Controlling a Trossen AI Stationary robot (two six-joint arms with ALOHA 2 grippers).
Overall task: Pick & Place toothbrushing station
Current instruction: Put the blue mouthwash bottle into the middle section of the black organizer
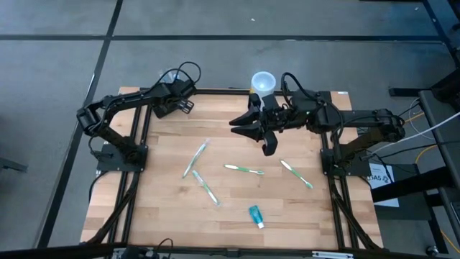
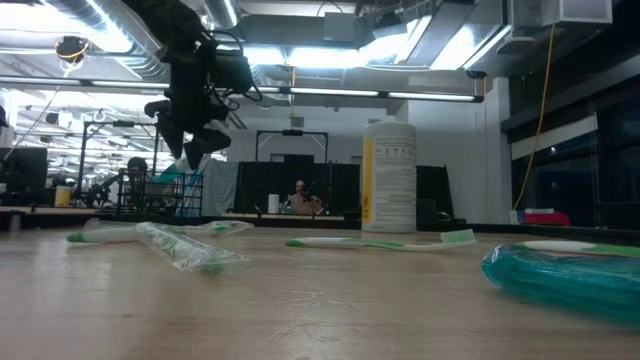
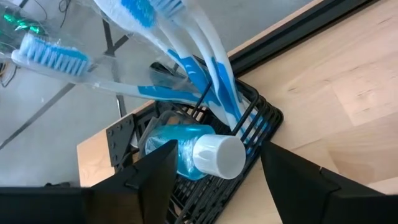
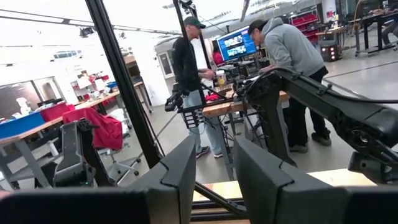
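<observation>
At the far left corner of the wooden surface [image 1: 237, 208] stands the toothbrushing station [image 3: 239, 134], a black wire basket, right at the far edge. Blue-and-white toothbrushes [image 3: 205, 68] rise from it, and a blue tube with a white cap [image 3: 199, 152] lies in it too. The left gripper [image 1: 183, 105] hangs directly over the basket, its jaws about half open and gripping nothing; in the left wrist view the two dark fingers [image 3: 149, 180] stand clear of the holder's walls.

Farther along the far edge, near its middle, is a white-and-yellow canister [image 1: 263, 81], which the low view shows upright. The right gripper [image 1: 253, 129] hovers above the surface just inside that edge, near the canister. Its jaws are partly open with a narrow gap between them and nothing in it; the right wrist view looks out past them into the room, where two people [image 4: 283, 68] stand at a bench.

Loose green-and-white toothbrushes lie across the middle of the surface: one [image 1: 195, 158] left of centre with a clear-wrapped one [image 1: 205, 186] beside it, one [image 1: 244, 170] at the centre, and one [image 1: 296, 174] toward the right edge. A teal tube [image 1: 255, 214] lies near the front edge.
</observation>
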